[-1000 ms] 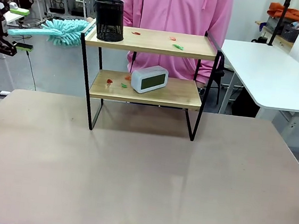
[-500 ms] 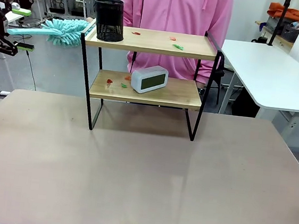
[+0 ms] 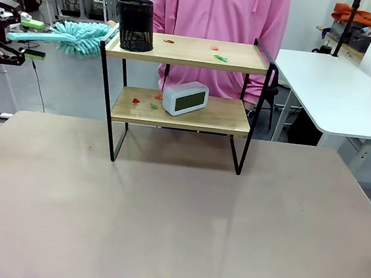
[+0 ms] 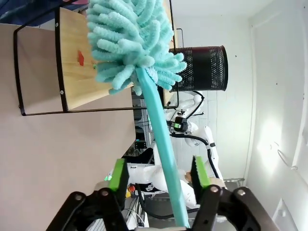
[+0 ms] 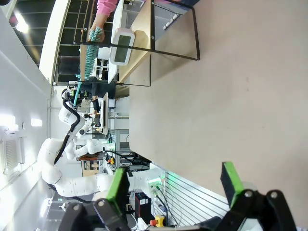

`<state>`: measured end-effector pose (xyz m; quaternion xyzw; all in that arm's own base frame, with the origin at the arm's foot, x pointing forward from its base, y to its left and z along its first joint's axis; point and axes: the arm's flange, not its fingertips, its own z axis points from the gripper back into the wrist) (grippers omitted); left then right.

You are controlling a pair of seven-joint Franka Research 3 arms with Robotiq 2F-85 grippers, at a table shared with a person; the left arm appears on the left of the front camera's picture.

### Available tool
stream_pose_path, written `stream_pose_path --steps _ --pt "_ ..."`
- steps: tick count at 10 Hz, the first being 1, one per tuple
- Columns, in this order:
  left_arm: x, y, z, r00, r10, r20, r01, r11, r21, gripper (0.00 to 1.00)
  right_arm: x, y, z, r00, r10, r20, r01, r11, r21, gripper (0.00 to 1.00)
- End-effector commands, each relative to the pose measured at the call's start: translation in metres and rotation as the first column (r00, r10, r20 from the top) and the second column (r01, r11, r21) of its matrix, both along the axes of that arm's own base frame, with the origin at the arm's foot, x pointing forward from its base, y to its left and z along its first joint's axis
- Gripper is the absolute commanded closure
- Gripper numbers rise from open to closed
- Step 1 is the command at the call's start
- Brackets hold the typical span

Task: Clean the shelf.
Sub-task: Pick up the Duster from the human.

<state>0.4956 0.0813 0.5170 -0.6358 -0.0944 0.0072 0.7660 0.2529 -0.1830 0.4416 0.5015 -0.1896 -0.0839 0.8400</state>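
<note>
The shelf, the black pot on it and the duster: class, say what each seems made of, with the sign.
Shelf: light wood-look boards, matt, grain showing, possibly laminate; thin black frame, probably painted metal. Black pot: metal mesh, likely, as light shows through fine holes. Duster: soft teal chenille-like tufts, probably microfibre; smooth handle, seemingly plastic.

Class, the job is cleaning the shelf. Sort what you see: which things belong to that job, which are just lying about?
Belong to the job: shelf, teal duster, red and green scraps, left pincer.
Just lying about: black mesh cup, white clock, white side table.
</note>
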Motion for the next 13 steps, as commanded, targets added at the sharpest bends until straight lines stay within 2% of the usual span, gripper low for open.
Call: stream_pose_path --steps 1,2,4,10,12,13 --pt "-0.005 -0.007 0.003 1.0 0.022 -0.004 -0.022 1.0 -0.016 1.0 0.002 0.001 0.001 0.999 0.001 0.037 -0.002 1.0 0.01 0.0" --pt "-0.005 -0.007 0.003 1.0 0.022 -0.004 -0.022 1.0 -0.02 0.84 0.002 0.001 0.001 0.999 0.001 0.037 -0.002 1.0 0.01 0.0" --pt "-0.006 -0.007 0.002 1.0 0.019 -0.001 -0.019 0.999 -0.026 1.0 0.002 0.001 0.001 0.999 0.001 0.037 -0.002 1.0 0.01 0.0" --pt "-0.011 -0.005 0.0 1.0 0.012 0.009 -0.012 1.0 -0.004 1.0 0.002 0.001 0.001 0.999 0.001 0.037 -0.002 1.0 0.01 0.0" --pt "-0.033 0.012 0.001 0.999 0.005 0.033 -0.006 0.999 0.032 1.0 0.002 0.001 0.001 0.999 0.001 0.037 -0.002 1.0 0.01 0.0" --pt "-0.062 0.028 0.005 0.996 0.016 0.083 -0.025 0.993 0.114 1.0 0.002 0.001 0.001 0.999 0.001 0.037 -0.002 1.0 0.01 0.0"
